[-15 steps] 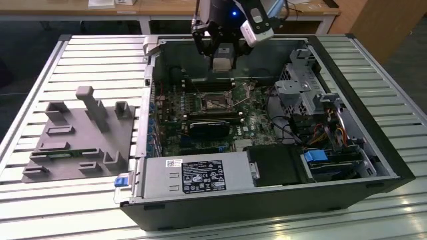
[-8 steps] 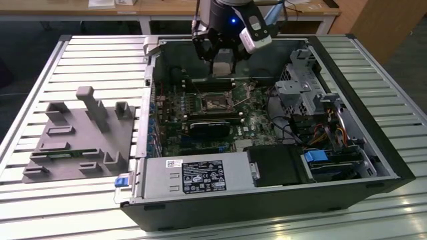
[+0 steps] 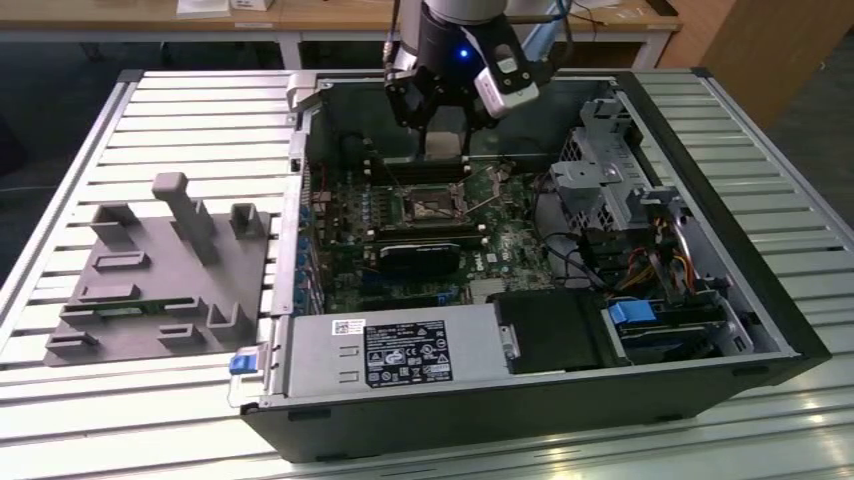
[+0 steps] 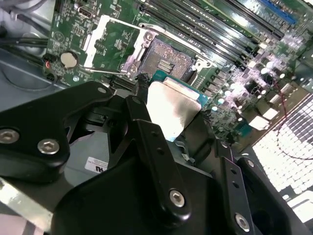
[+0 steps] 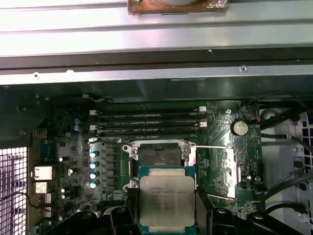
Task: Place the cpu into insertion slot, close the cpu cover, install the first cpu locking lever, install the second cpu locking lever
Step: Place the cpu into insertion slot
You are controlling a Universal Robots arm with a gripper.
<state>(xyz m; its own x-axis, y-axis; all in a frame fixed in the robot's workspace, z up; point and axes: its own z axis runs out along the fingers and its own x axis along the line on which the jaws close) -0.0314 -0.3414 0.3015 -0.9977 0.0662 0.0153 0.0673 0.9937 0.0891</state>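
Observation:
My gripper (image 4: 173,103) is shut on the cpu (image 4: 171,115), a flat square chip with a pale metal face, its black fingers (image 4: 146,127) pinching two opposite edges. The chip (image 5: 167,198) hangs just short of the insertion slot (image 5: 157,156), which lies open with its dull centre bare. The cpu cover (image 5: 215,169), a silver frame with a square window, is flipped open beside the slot. In the exterior view the gripper (image 3: 442,140) hovers over the motherboard, a little behind the slot (image 3: 430,206).
The open computer case (image 3: 767,300) lies on a slatted metal table (image 3: 200,110). A grey power supply box (image 3: 387,355) sits at the case's near side. A grey moulded fixture (image 3: 160,270) lies on the exterior view's left. Memory slots (image 5: 149,125) run beside the socket.

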